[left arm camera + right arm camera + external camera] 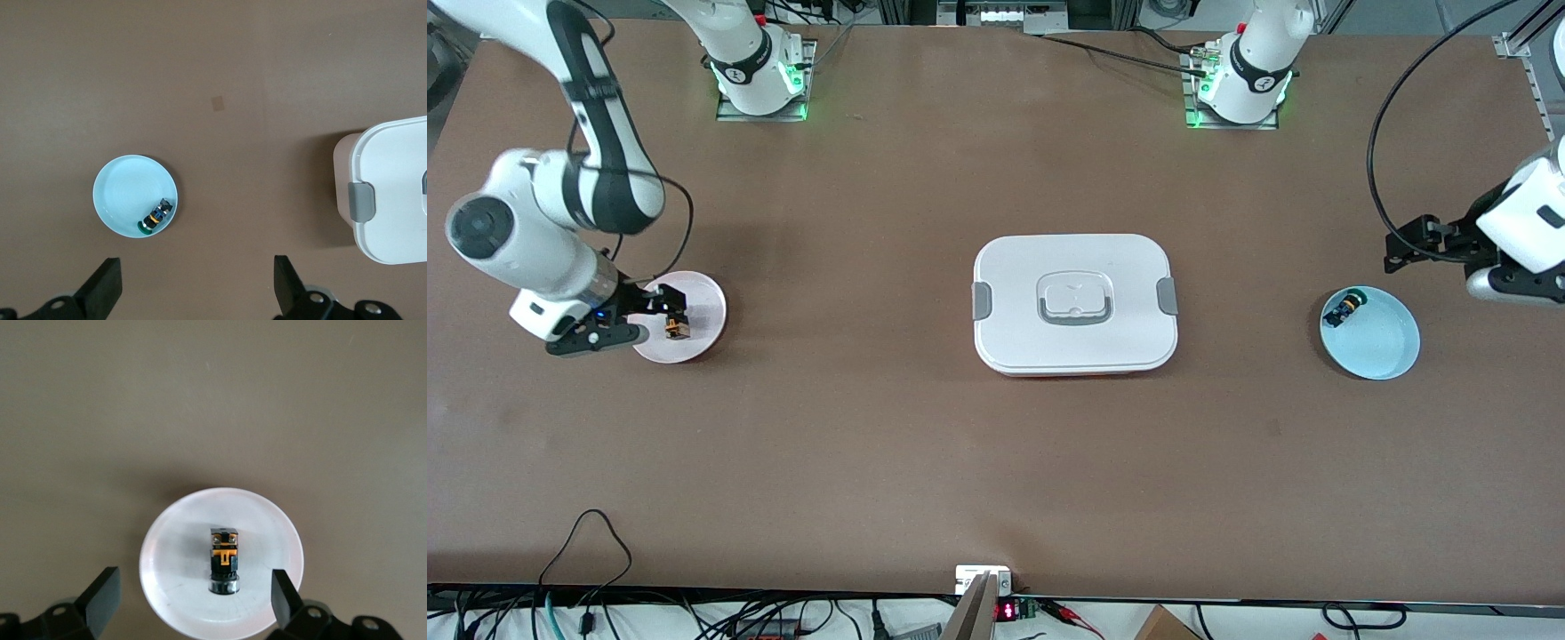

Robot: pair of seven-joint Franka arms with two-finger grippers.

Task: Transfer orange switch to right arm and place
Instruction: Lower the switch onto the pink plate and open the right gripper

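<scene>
The orange switch [677, 330] lies on its side on a small pink plate [707, 307] toward the right arm's end of the table. My right gripper [660, 313] is moving well above that plate, open, its fingers apart and not touching the switch. The right wrist view shows the switch [224, 560] on the plate [173, 587], between the spread fingers of the right gripper [195, 590]. My left gripper [1416, 249] is open and empty, above the table beside a light-blue plate [1387, 347]. It also shows in the left wrist view [197, 277].
A small black switch with green and blue bits [1344, 308] lies in the light-blue plate, also seen in the left wrist view [155, 217]. A white lidded box [1075, 304] with grey clips sits mid-table. Cables hang along the table edge nearest the front camera.
</scene>
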